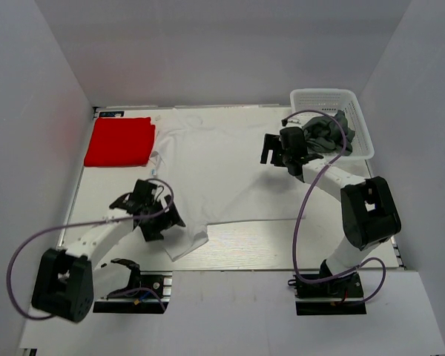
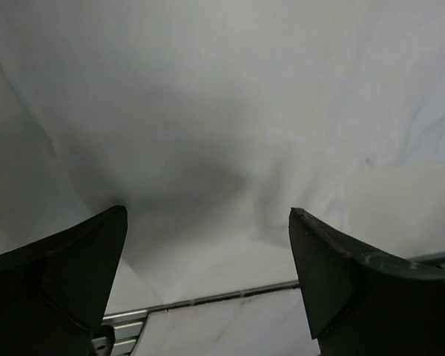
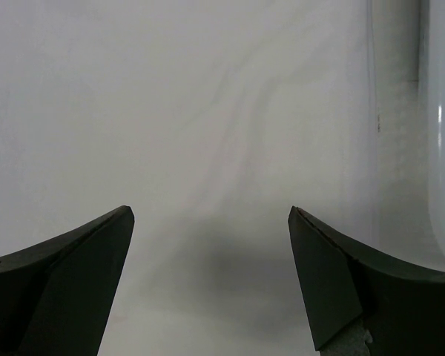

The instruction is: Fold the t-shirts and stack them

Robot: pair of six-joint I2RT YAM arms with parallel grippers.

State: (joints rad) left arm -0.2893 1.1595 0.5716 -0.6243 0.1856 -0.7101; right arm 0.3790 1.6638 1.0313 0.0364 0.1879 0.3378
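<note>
White t-shirt (image 1: pixel 215 159) on tabletop (image 1: pixel 282 248) under left jaws and right jaws, both wide open, empty. Drop low at cloth edges, pinch cleanly, fold in sync.

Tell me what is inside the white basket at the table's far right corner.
The white basket holds a crumpled dark grey t-shirt, bunched toward its near-left side. The right arm covers the shirt's left edge, and anything underneath the cloth is hidden.
</note>
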